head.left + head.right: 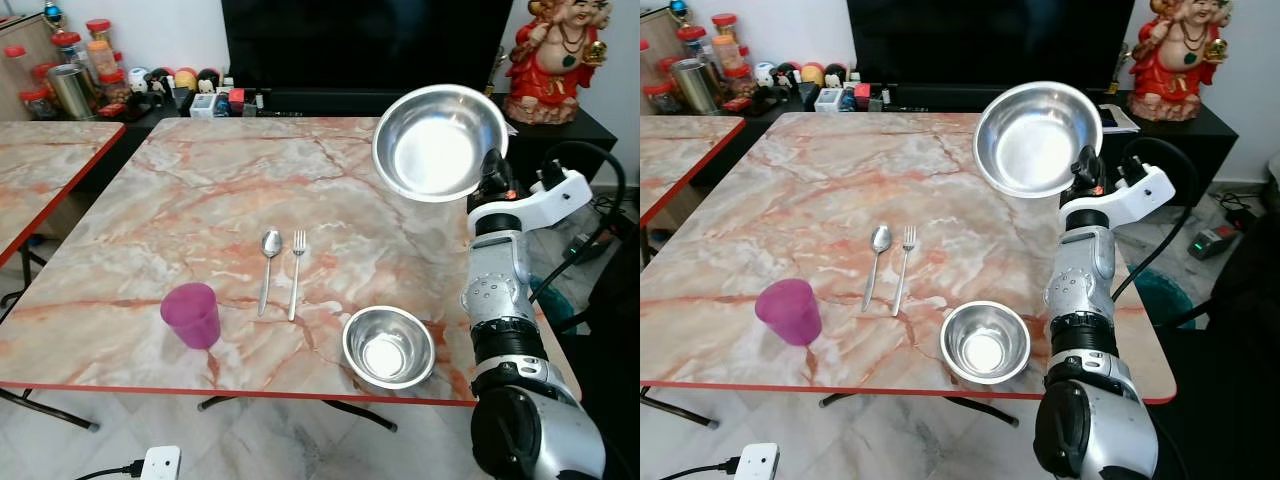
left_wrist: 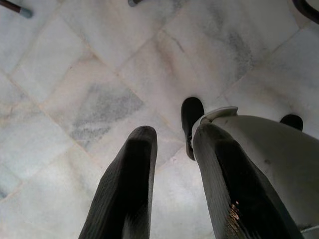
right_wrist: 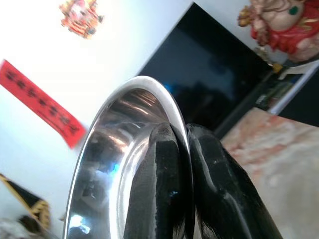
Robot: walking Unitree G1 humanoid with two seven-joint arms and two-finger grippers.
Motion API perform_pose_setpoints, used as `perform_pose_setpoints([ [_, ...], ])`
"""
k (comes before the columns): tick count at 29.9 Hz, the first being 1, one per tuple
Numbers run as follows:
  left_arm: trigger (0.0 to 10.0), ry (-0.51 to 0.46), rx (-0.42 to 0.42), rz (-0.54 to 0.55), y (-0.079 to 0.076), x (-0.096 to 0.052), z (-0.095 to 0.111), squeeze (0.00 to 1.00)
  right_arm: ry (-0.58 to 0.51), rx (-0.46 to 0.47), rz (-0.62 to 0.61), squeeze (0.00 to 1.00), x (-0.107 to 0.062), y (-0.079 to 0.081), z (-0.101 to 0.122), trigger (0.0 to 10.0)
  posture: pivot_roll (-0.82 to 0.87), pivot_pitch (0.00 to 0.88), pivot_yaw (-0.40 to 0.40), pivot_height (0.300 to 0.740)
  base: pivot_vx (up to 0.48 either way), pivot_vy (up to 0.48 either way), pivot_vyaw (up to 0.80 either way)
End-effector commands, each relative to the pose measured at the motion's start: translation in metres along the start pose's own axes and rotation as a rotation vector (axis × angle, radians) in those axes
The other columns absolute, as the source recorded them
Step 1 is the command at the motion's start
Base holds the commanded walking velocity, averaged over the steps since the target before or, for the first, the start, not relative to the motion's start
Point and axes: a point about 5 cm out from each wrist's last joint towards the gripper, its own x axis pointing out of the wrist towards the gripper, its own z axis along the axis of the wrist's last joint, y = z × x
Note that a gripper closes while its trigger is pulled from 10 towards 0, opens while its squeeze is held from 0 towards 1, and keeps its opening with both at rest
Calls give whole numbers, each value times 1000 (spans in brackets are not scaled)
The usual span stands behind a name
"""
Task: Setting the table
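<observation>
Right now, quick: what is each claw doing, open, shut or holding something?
Left claw: open, holding nothing, hanging above the pale marble floor.
Right claw: shut on the rim of the large round steel bowl, raised above the table.

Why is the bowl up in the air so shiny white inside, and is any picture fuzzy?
Left eye view: glare whitens the held bowl; the table bowl glints too. Right wrist view: the right gripper looks soft, very close. Left wrist view: floor tiles slightly blurred.
</observation>
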Motion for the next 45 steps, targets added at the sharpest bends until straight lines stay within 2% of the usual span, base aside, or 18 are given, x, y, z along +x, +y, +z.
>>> perform_pose_setpoints([
  [1, 10000, 17, -19, 12, 5, -2, -5, 0, -44, 15, 30, 0, 0, 6, 8, 10000, 45, 0, 17, 732, 0, 0, 0],
  [6, 10000, 17, -20, 12, 5, -2, -5, 0, -47, 17, 31, 0, -1, 6, 9, 10000, 45, 0, 17, 732, 0, 0, 0],
  [8, 10000, 36, -9, 9, 3, -2, -10, 0, -57, 23, 100, 0, 1, 25, 9, 10000, 46, 0, 11, 732, 0, 480, 0],
  [14, 10000, 43, -3, 4, -1, -2, -12, 0, -36, 37, 123, 0, -2, 33, 3, 10000, 43, 0, 10, 732, 0, 480, 0],
  [22, 10000, 43, -2, 3, -2, -2, -11, 0, -18, 24, 127, 0, -6, 34, 0, 10000, 45, 0, 9, 732, 0, 480, 0],
  [31, 10000, 33, -12, 19, 9, -3, -9, 0, -20, 8, 152, 0, -3, 41, 5, 10000, 48, 0, 4, 732, 0, 480, 0],
  [36, 10000, 31, -17, 21, 10, -3, -10, 0, -20, 10, 152, 0, -4, 41, 5, 10000, 54, 0, 1, 732, 0, 480, 0],
  [45, 10000, 32, -23, 9, -4, -2, -13, 0, 0, -24, 177, 0, -5, 47, 3, 10000, 54, 0, 0, 732, 0, 480, 0],
])
